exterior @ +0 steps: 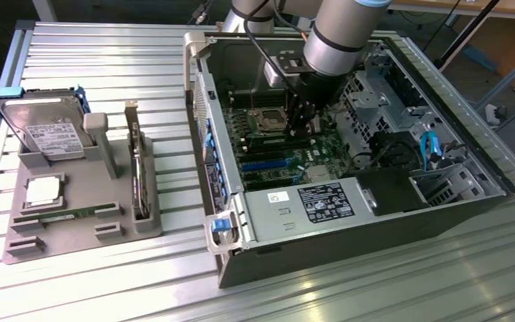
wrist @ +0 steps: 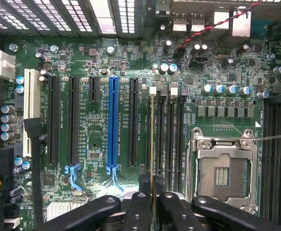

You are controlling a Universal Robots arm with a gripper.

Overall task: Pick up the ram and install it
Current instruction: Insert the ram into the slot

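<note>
Green ram stick [wrist: 152,139] is showing edge-on, clamped between the closed fingers of the gripper [wrist: 152,196]. It is lining up over the memory slot farthest from the empty CPU socket [wrist: 223,169] in the bank of black memory slots [wrist: 172,130]. Whether it is already touching the slot cannot be determined.

Assessment: the step is calling for the stick's edge running parallel to the slot, the end latches [wrist: 153,90] standing open, and pressure going straight down without tilt. A twin stick [exterior: 61,215] is lying on the grey tray [exterior: 25,249].
</note>
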